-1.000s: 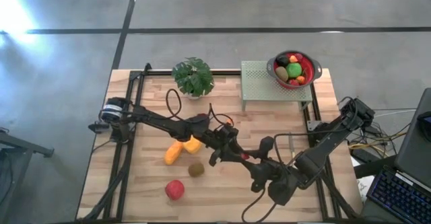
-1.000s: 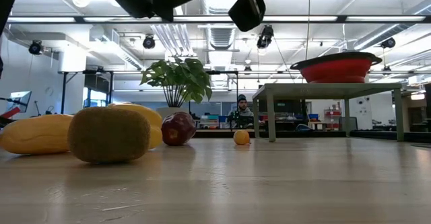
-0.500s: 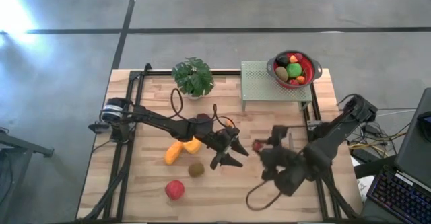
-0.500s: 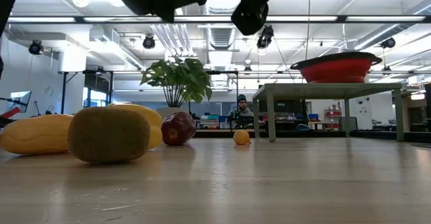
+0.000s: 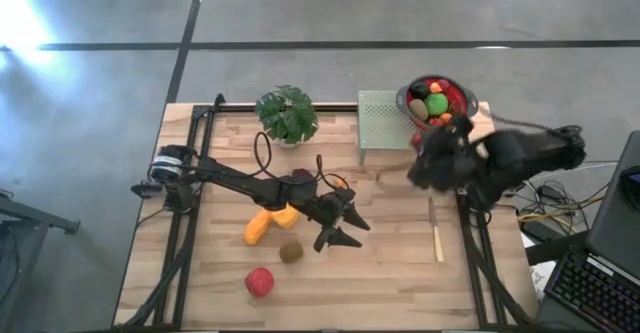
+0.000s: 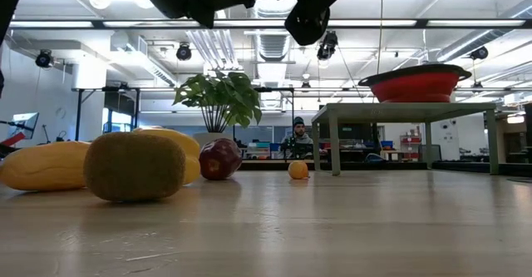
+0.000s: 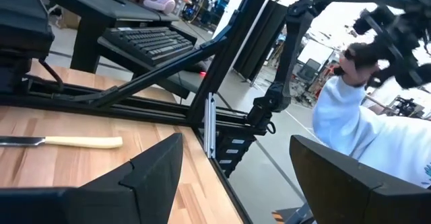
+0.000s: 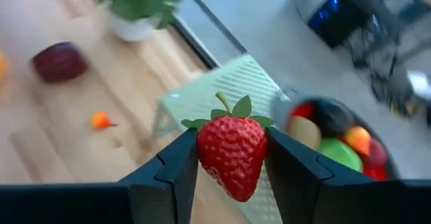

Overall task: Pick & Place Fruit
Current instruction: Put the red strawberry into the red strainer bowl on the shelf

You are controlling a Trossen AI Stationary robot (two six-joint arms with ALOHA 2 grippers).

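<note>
Strawberry (image 8: 231,153) upright, leafy cap up

Red strawberry (image 8: 231,155), green leaves; red bowl (image 5: 456,101).

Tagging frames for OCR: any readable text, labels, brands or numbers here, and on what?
None readable in any view.
The fruits, the red bowl, the green stand and the knife carry no print.
Keyboard in the left wrist view: keys too small to read.
Background screens and shelves in the low view: too small and blurred.
The strawberry in the right hand: no label.
</note>
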